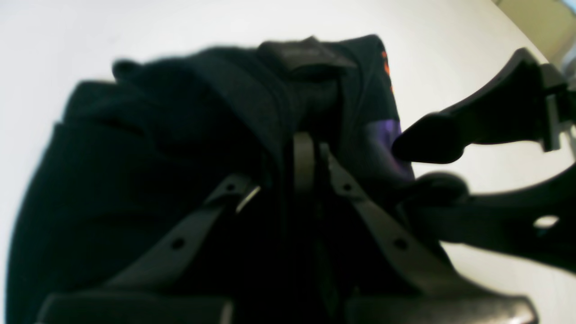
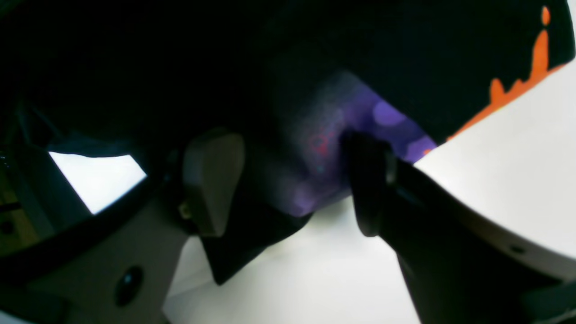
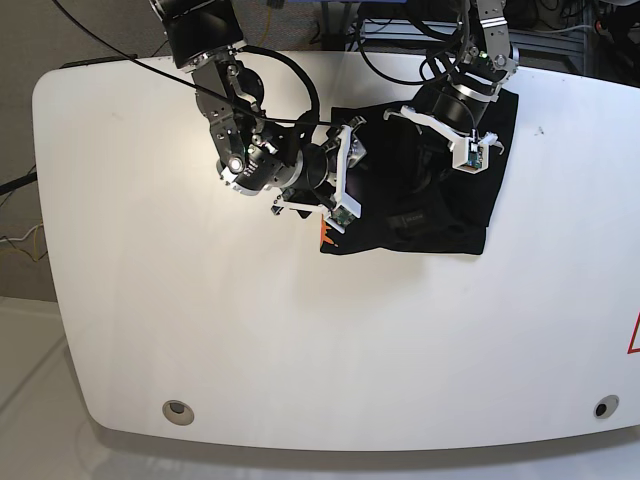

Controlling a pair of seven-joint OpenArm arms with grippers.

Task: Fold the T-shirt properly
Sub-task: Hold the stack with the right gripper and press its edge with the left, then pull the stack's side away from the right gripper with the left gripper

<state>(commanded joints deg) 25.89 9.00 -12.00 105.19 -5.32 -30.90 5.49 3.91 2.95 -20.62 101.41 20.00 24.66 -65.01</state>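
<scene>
the white table (image 3: pixel 300 340) fills most of the base view, rounded at its corners, with a small round fitting (image 3: pixel 178 408) near its front left edge and another (image 3: pixel 600 408) near the front right.

the t-shirt (image 3: pixel 440 225) lies on the far middle part of the table, a black, roughly folded mass with both arms over it. an orange bit of its print (image 3: pixel 324 236) peeks out at its near left corner.

the right gripper (image 2: pixel 288 180) reaches in from the left of the base view to the shirt's left edge. in the right wrist view its fingers (image 2: pixel 211 180) stand apart with a fold of black and purple-printed cloth between them, and i cannot tell whether they press on it.

the left gripper (image 1: pixel 310 157) sits over the shirt's far right part. in the left wrist view its jaws meet on a ridge of black cloth, clamped together on the t-shirt, with the right gripper's parted fingertips just beside the purple print.
</scene>
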